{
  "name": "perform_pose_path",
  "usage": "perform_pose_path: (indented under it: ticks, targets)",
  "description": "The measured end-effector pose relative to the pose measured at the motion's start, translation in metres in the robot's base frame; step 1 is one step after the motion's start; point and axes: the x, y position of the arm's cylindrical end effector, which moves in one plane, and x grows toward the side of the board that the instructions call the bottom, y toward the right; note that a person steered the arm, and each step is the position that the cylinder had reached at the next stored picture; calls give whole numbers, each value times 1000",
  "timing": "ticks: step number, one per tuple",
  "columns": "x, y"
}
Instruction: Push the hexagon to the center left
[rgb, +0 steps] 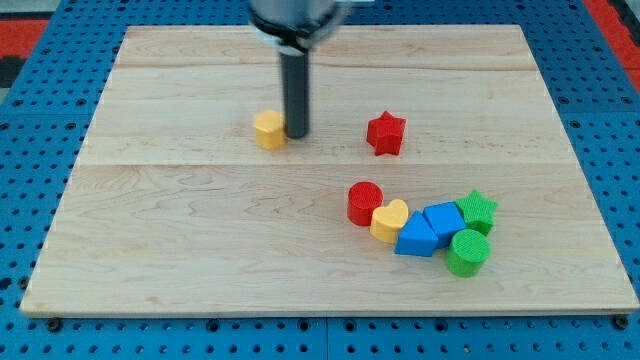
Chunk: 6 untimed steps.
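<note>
A yellow hexagon block sits on the wooden board, left of the middle and toward the view's top. My tip stands right against the hexagon's right side, touching or nearly touching it. The dark rod rises straight up from there to the arm at the view's top edge.
A red star lies to the right of my tip. Lower right is a cluster: a red cylinder, a yellow heart, two blue blocks, a green star and a green cylinder.
</note>
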Motion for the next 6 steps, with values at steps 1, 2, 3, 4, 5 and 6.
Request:
perform_pose_path:
  ticks: [1, 2, 3, 4, 5, 6]
  targets:
    - [-12, -5]
    - [4, -11]
    - [-12, -96]
    - [-21, -122]
    - [-29, -143]
    - [-12, -158]
